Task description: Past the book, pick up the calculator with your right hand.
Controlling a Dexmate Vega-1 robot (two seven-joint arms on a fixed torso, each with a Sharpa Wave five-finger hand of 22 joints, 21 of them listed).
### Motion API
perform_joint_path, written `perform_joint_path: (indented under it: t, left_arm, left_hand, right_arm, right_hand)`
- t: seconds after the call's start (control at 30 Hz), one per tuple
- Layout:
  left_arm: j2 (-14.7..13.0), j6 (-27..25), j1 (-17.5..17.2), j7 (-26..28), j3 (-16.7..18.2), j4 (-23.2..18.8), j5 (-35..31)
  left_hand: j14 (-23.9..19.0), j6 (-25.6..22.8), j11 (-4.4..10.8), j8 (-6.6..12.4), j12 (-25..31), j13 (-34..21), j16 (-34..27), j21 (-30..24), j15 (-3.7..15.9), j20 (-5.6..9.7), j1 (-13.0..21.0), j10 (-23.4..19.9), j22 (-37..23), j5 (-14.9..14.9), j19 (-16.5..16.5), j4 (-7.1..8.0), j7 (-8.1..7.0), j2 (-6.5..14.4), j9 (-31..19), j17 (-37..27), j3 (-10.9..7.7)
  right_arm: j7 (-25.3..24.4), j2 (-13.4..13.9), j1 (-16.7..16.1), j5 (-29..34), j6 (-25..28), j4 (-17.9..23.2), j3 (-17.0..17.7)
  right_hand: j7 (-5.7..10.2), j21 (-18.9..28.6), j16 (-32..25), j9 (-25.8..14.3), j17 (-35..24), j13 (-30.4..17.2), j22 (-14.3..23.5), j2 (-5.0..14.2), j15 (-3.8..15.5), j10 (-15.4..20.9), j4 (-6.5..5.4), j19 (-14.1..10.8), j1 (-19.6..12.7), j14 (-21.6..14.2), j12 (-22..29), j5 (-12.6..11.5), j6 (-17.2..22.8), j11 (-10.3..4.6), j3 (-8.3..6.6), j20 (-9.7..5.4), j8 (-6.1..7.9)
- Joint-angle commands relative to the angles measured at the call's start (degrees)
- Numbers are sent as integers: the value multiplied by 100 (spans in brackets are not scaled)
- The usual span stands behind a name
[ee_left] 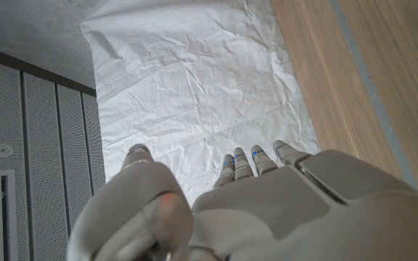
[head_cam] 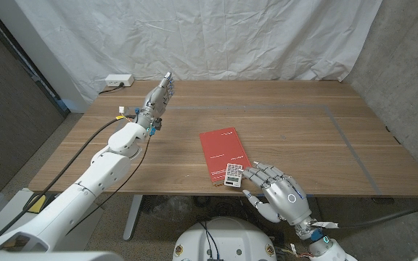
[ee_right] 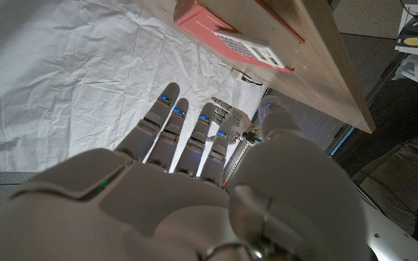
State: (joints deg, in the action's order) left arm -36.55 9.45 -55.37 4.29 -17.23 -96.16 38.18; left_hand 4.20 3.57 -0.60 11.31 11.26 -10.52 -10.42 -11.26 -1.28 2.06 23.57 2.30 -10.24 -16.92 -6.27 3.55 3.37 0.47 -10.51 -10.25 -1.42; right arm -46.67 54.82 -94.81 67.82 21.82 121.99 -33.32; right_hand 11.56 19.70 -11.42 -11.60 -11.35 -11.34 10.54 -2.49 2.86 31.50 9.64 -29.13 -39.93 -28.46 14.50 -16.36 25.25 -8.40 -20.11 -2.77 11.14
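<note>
A red book (head_cam: 222, 151) lies on the wooden table (head_cam: 303, 145), near its front edge. On the book's near right corner rests a small light calculator (head_cam: 232, 175) with dark keys. My right hand (head_cam: 274, 190) stands just right of it, holding nothing, its spread fingertips (head_cam: 250, 173) close beside the calculator. The right wrist view looks over my right hand (ee_right: 194, 188) at the book (ee_right: 202, 22) and the calculator (ee_right: 247, 46). My left hand (head_cam: 160, 94) is raised over the far left of the table with fingers stretched out and holds nothing. It also shows (ee_left: 252, 210) against the white cloth.
A white power strip (head_cam: 117, 80) sits on the table's far left corner. A white cloth backdrop (head_cam: 231, 36) hangs behind. Grey tape lines (head_cam: 343, 134) mark the tabletop's right half. The table's front edge (head_cam: 339, 194) runs just below my right hand.
</note>
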Motion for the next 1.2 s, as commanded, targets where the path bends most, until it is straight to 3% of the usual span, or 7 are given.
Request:
perform_joint_path:
  t: [0.03,0.27,0.5,1.2]
  left_arm:
    - [58,69,58,-62,-34,124,26]
    - [20,7,95,-37,-40,39,-4]
    - [-17,-55,113,-21,-55,-38,-35]
    - [-54,-70,31,69,-46,-266,-96]
  left_hand:
    - [24,25,43,-4,24,-20,-33,-37,3,201,55,15,-30,18,-48,0,1,1,-26,-20,36]
    - [27,25,54,-4,24,-20,-32,-36,-2,195,58,14,-30,20,-54,1,1,5,-26,-20,42]
    - [29,27,43,-5,23,-20,-31,-37,-9,188,61,19,-30,22,-54,1,-4,8,-26,-20,48]
    - [39,32,46,-6,22,-20,-29,-38,-13,157,68,24,-32,28,-59,3,-6,18,-26,-20,64]
  right_arm:
    - [351,162,48,86,264,168,-156]
    - [328,45,125,245,424,16,-281]
    - [67,-68,226,245,443,-221,-409]
    - [-474,-360,624,326,519,-780,-858]
  right_hand:
    - [6,-20,8,-14,-13,-10,25,17,830,-39,-5,14,-89,50,-20,-28,-33,-29,-47,-714,-16]
    - [69,-133,59,-20,-28,-36,35,-11,732,-145,-30,222,-169,244,-52,-38,-23,-175,-65,-592,23]
    - [95,-154,53,-25,-35,-51,40,9,721,-157,-32,240,-241,269,-45,-55,77,-288,-96,-573,73]
    - [109,-175,39,-40,-37,-71,47,46,757,-156,-4,236,-432,260,-24,-101,212,-357,-168,-584,134]
